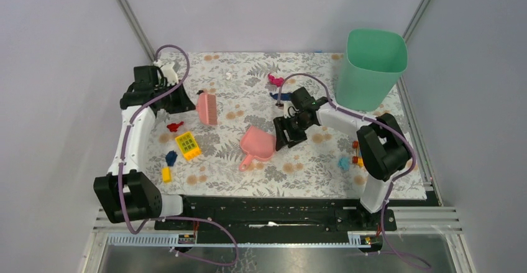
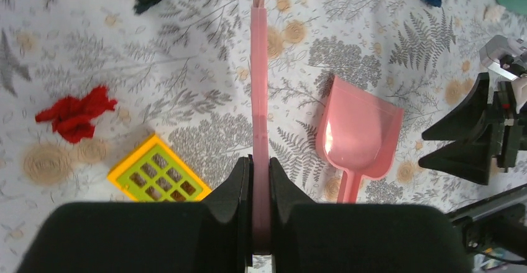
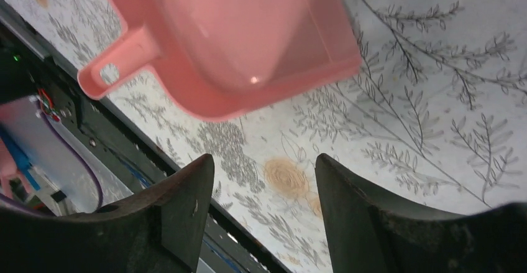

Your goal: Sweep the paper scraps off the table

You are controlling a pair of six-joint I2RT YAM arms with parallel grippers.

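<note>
Clamping the brush [image 2: 260,99], left tool [image 2: 260,168] hides its handle.

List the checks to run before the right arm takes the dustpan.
1. Left gripper clamped on the pink brush: ok.
2. Right gripper open: ok.
3. Dustpan inside its jaws: not ok; it lies just beyond them, ungripped.
4. Dustpan empty: ok.
5. Green bin upright: ok.
6. Table cleared: not ok; red scrap, magenta scrap and cyan scrap lie on it.
</note>
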